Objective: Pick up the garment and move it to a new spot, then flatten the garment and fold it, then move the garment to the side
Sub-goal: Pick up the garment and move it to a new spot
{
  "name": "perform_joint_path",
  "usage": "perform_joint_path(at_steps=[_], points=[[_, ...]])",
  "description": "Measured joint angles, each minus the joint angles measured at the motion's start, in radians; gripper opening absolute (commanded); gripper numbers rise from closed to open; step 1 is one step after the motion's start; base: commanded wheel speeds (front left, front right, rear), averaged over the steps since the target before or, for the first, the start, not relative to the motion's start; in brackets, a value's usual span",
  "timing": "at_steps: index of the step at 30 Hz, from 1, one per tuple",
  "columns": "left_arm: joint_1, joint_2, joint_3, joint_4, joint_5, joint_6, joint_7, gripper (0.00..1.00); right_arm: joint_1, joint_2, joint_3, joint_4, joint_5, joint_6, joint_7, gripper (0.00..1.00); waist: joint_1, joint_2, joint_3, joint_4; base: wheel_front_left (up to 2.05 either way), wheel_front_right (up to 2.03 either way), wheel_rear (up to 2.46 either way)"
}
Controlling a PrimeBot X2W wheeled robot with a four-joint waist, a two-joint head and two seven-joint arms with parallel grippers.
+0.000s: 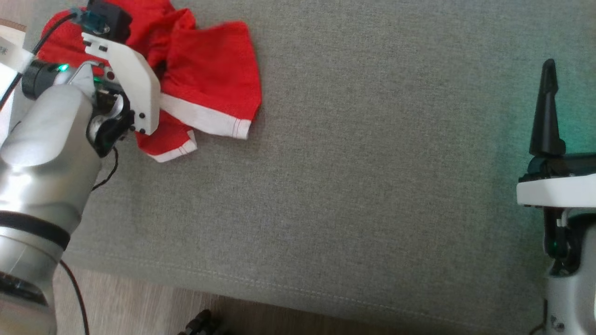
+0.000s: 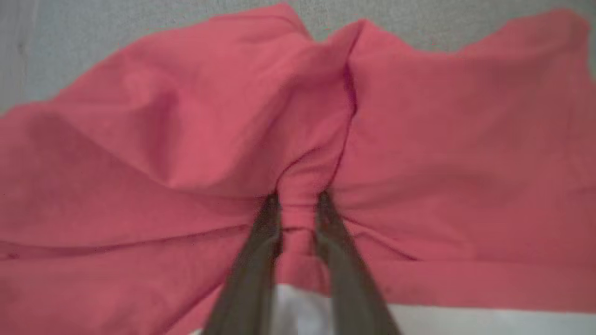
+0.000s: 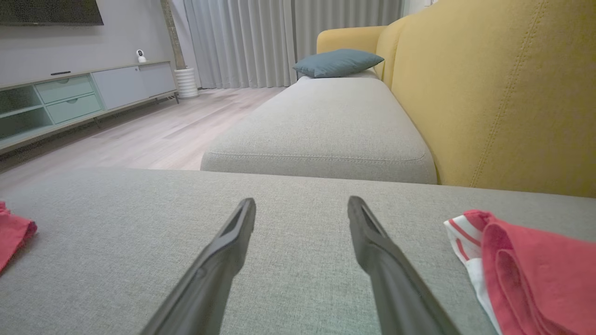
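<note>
**Garment pinched, not yet lifted**

The left jaws are lowered onto the garment (image 1: 209, 79) at 10 o'clock in the head view. In the left wrist view they are seen drawn narrow, with a ridge of red cloth nipped between the two dark fingers (image 2: 263, 232). The right jaws are held wide and empty at 3 o'clock, above the bare grey sofa seat (image 1: 372, 186) and well apart from the garment. The garment itself is bunched and creased on the seat, its white hems turned toward 5 o'clock.

The task is judged to be at its very first grasp. A hold has been taken, but no lift can be made out. The move to a new spot, the flattening, the fold and the final shift aside are all left to be done.

One garment is counted in the head view, along with two arms, each with two fingers. In the right wrist view two red patches are counted. A plain red patch (image 3: 11, 232) is seen at 9 o'clock and a white-trimmed red patch (image 3: 540, 270) at 4 o'clock, well apart. Which of them belongs to the garment cannot be told. Farther off are one blue-grey cushion (image 3: 337, 62) at 12 o'clock, one yellow backrest (image 3: 503, 93) at 2 o'clock and one low cabinet (image 3: 70, 93) at 10 o'clock.
</note>
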Motion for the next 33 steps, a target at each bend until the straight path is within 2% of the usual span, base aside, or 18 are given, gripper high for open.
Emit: perform_joint_path(at_steps=[7,13,17,23,29,33], points=[[0.009,0.022,-0.047,0.008,-0.028,-0.001,-0.092,0.0,0.0,0.0,-0.001,0.025,0.008,0.0,-0.01,1.0,0.0,0.0,-0.036,-0.003,0.0,0.0,0.0],[0.024,0.018,-0.025,0.018,-0.06,-0.001,-0.241,0.0,0.001,0.0,-0.006,0.083,0.035,0.0,-0.043,1.0,0.0,0.0,-0.106,-0.008,0.0,0.0,0.0],[0.024,0.007,-0.018,0.003,-0.062,0.004,-0.3,0.0,0.003,0.0,-0.006,0.134,0.066,0.0,-0.072,1.0,0.0,0.0,-0.165,-0.013,0.0,0.0,0.0],[0.044,-0.017,-0.023,-0.068,-0.057,0.036,-0.312,0.0,0.008,0.0,0.001,0.2,0.096,0.0,-0.105,1.0,-0.0001,0.0001,-0.257,-0.025,0.0,0.0,0.0],[0.093,-0.028,-0.044,-0.185,-0.061,0.059,-0.281,0.0,0.028,0.001,0.011,0.244,0.117,0.0,-0.13,1.0,-0.0001,0.0001,-0.324,-0.054,0.0,0.0,0.0],[0.116,-0.067,-0.058,-0.276,-0.069,0.1,-0.26,0.0,0.027,0.001,0.013,0.26,0.125,0.0,-0.138,1.0,-0.0001,0.0001,-0.348,-0.083,0.0,0.0,0.0]])
